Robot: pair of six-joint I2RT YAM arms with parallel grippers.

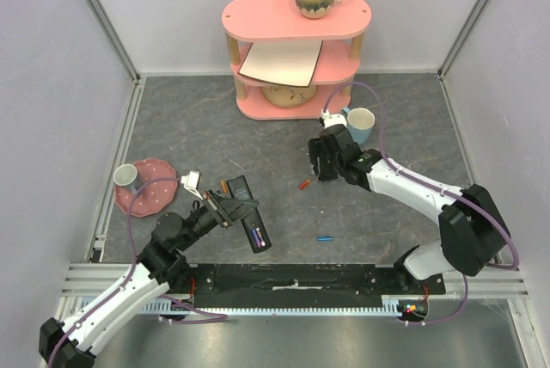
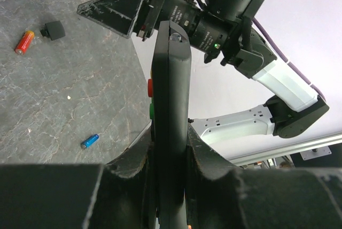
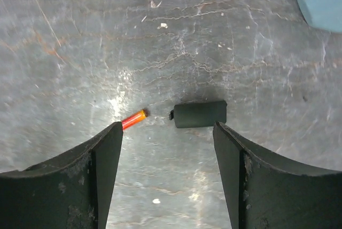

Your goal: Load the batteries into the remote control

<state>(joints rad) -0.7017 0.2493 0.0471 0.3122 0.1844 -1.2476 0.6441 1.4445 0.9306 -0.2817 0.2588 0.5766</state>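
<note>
left fingers (image 2: 214, 181) pinch the remote control (image 2: 171, 106) (edge-on); right fingers (image 3: 101, 175) spread above a small black piece (image 3: 199, 114).

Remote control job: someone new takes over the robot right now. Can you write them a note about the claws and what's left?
Left gripper: shut on the remote control, holding it up off the table.
Right gripper: open and empty, hovering over a small black piece and a red-orange cell on the table.
Batteries: purple cells seem to sit in the remote's open back, seen from above.
Done: loading looks finished, but I can't confirm they are seated.
Left: check the fit. The black piece may be the cover; I can't tell. A blue cylinder lies apart.
</note>
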